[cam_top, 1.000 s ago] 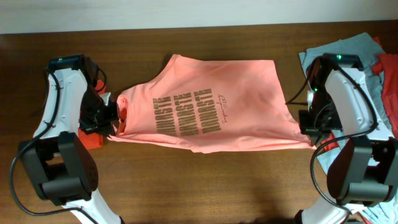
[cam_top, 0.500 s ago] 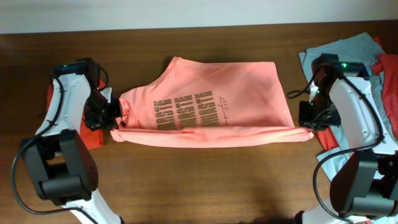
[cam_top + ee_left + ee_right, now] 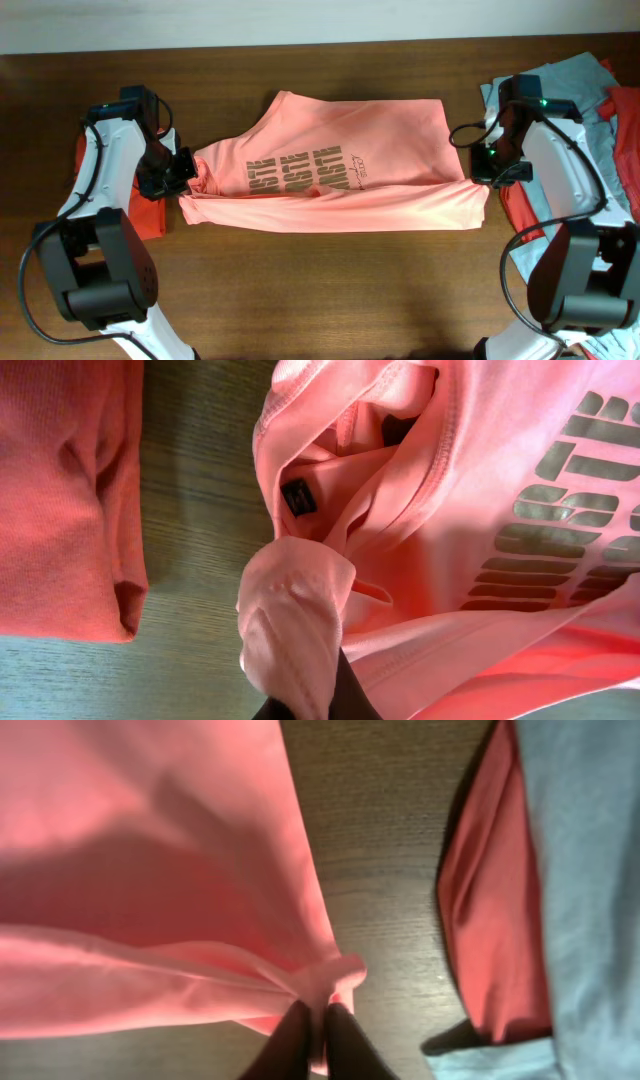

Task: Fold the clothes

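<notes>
A: On the table (image 3: 320, 300), where does the salmon-pink shirt (image 3: 340, 195) lie?
B: In the middle, its near edge folded up over the print.
A: And the jaws?
B: The left gripper (image 3: 184, 186) has its jaws pinching cloth at the collar end, the right gripper (image 3: 487, 182) at the opposite corner.

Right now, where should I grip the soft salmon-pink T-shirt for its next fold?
On the soft salmon-pink T-shirt, probably its far long edge near both corners, coming from the back: the near side is already folded over the print, the far side lies flat.
</notes>
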